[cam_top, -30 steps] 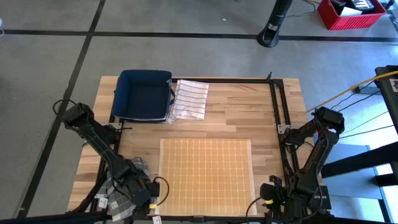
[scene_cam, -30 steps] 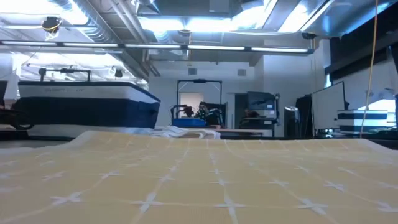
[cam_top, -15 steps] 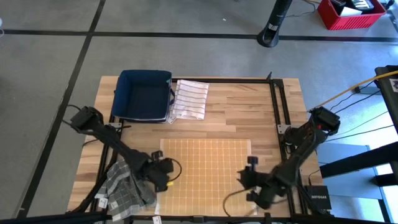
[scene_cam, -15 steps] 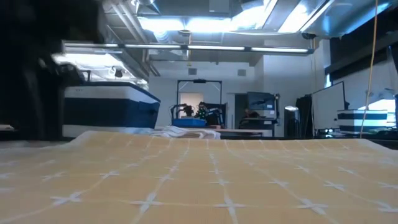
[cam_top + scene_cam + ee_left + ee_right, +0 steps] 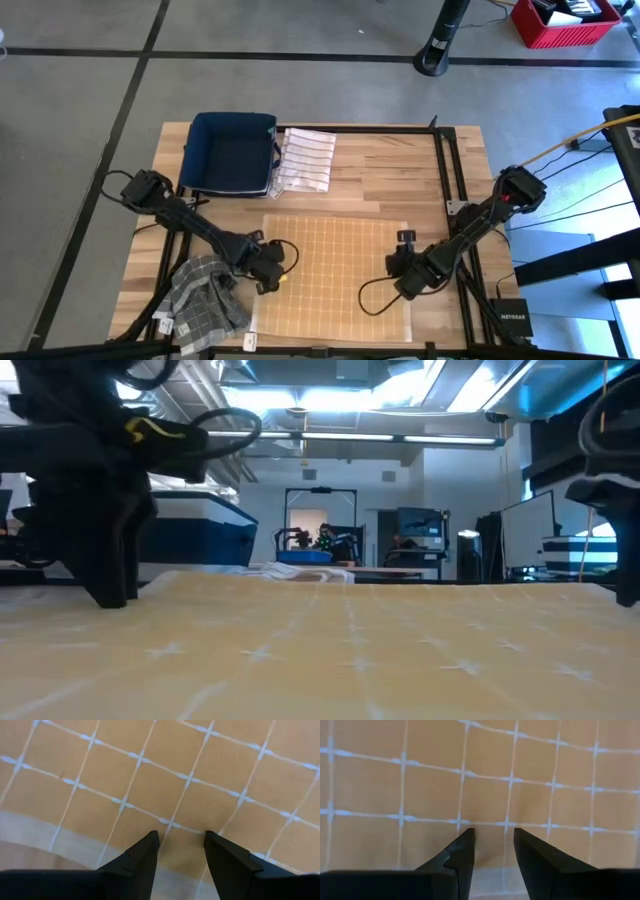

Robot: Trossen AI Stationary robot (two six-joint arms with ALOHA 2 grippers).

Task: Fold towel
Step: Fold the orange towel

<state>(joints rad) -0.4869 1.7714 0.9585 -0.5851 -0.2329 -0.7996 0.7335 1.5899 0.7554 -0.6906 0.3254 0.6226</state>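
Observation:
An orange towel with a white grid (image 5: pixel 335 275) lies spread flat on the wooden table. My left gripper (image 5: pixel 268 276) stands at the towel's left edge, open, its fingers pointing down over the border strip (image 5: pixel 180 834). My right gripper (image 5: pixel 395 268) stands just inside the towel's right edge, also open (image 5: pixel 492 831). In the low view the left gripper (image 5: pixel 105 560) rises at the left and the right gripper (image 5: pixel 620 510) at the far right. My left gripper comes at the towel from above, near its left edge (image 5: pixel 165 822); the finger (image 5: pixel 112 595) reaches down to the cloth, with nothing pinched between the fingers. My right gripper's open fingers (image 5: pixel 465 842) point down near the right edge; whether they touch, I cannot tell.
A dark blue bin (image 5: pixel 232 152) sits at the far left of the table, with a white striped towel (image 5: pixel 306 160) beside it. A grey checked cloth (image 5: pixel 205 295) lies at the near left corner. Black frame rails (image 5: pixel 447 170) run along the table's sides.
Both arms have swung up from the table's near edge and inward. The left gripper has moved right onto the towel's left edge, the right gripper left onto its right edge. More of the grey checked cloth has come into view. The towel has shifted a little toward the far edge.

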